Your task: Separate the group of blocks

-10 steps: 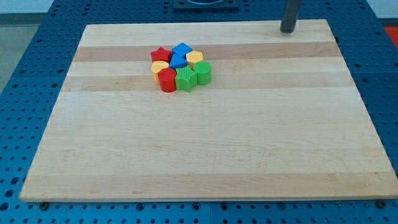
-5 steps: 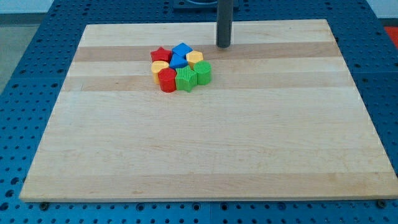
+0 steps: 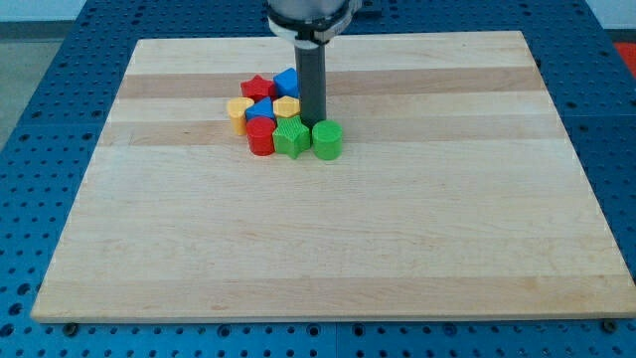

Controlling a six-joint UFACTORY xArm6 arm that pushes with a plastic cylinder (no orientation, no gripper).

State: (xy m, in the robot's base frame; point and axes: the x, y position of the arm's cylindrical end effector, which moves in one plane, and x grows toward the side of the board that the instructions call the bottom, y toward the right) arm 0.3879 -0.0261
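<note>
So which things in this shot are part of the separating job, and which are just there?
Part of the job:
- my tip, among the blocks at the cluster's right side
- red star
- blue blocks
- yellow blocks
- red cylinder
- green star-like block
- green cylinder, slightly apart on the view's right

Just there:
- wooden board
- blue perforated table

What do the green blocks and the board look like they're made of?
The two green blocks look like matte plastic, probably 3D-printed: fine ribbed lines run across their faces. The board looks like light wood, smooth and barely glossy, with pale and darker plank stripes and faint grain.
</note>
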